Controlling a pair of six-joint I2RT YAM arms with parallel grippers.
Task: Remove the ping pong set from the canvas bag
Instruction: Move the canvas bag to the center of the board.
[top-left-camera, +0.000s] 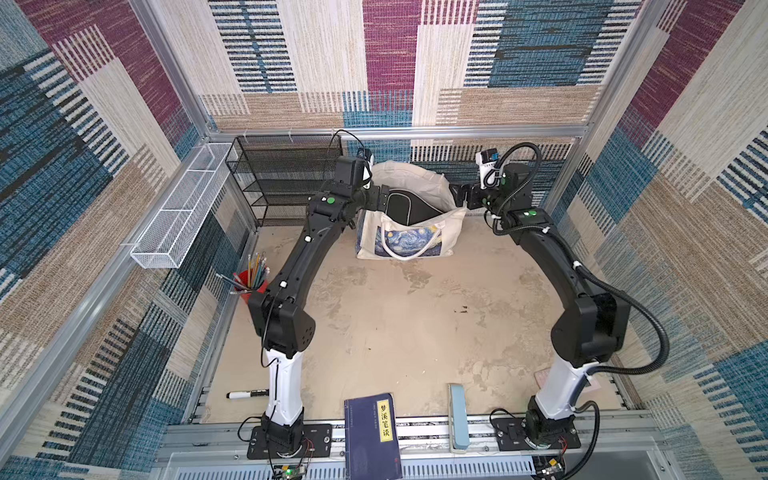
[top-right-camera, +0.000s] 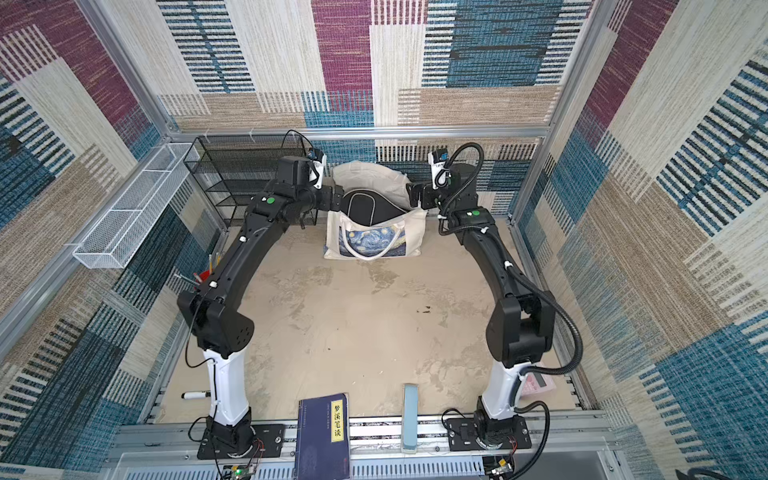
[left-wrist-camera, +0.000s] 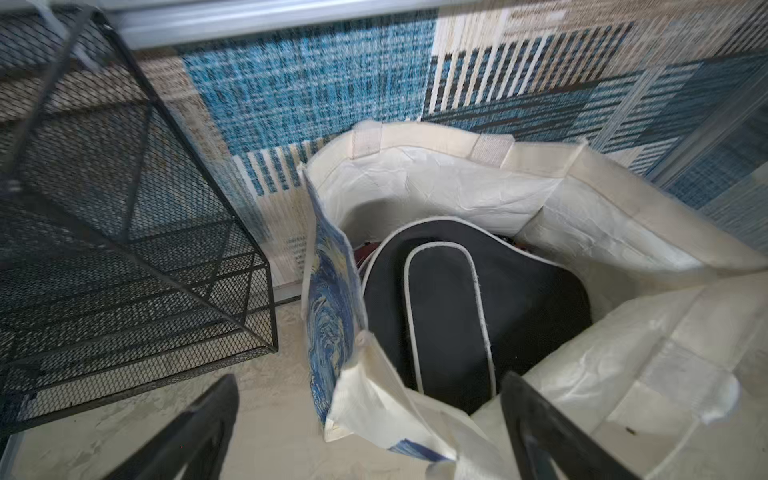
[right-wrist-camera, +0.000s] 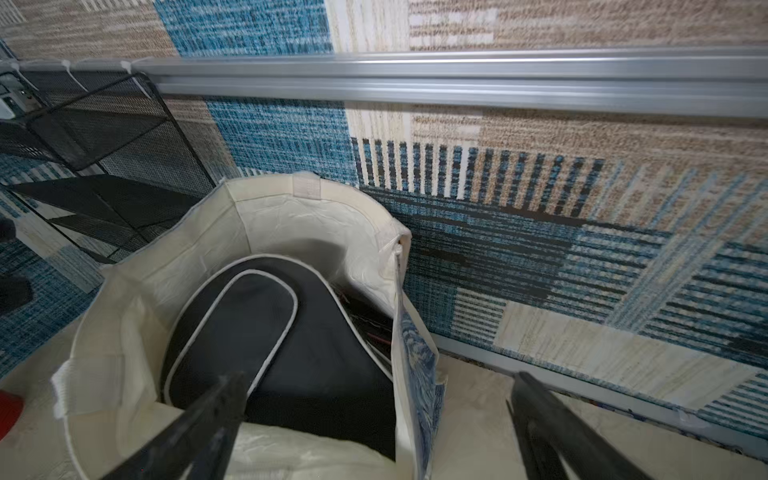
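In a top view the canvas bag (top-left-camera: 409, 243) stands upright at the far middle of the table (top-left-camera: 395, 332), mouth open. The ping pong set (top-left-camera: 409, 208) lies inside it, showing as a black paddle case with pale piping. The left gripper (top-left-camera: 380, 198) hangs at the bag's left rim and the right gripper (top-left-camera: 459, 195) at its right rim.

In the left wrist view, the left gripper (left-wrist-camera: 368, 376) has its fingers (left-wrist-camera: 199, 428) spread wide astride the bag's (left-wrist-camera: 457, 183) left end wall, gripping nothing. A black mesh shelf (left-wrist-camera: 124, 249) stands left of the bag.

In the right wrist view, the right gripper (right-wrist-camera: 379, 374) is likewise spread astride the bag's (right-wrist-camera: 291, 224) right end wall, empty, with one finger (right-wrist-camera: 199, 424) over the ping pong set (right-wrist-camera: 291, 353).
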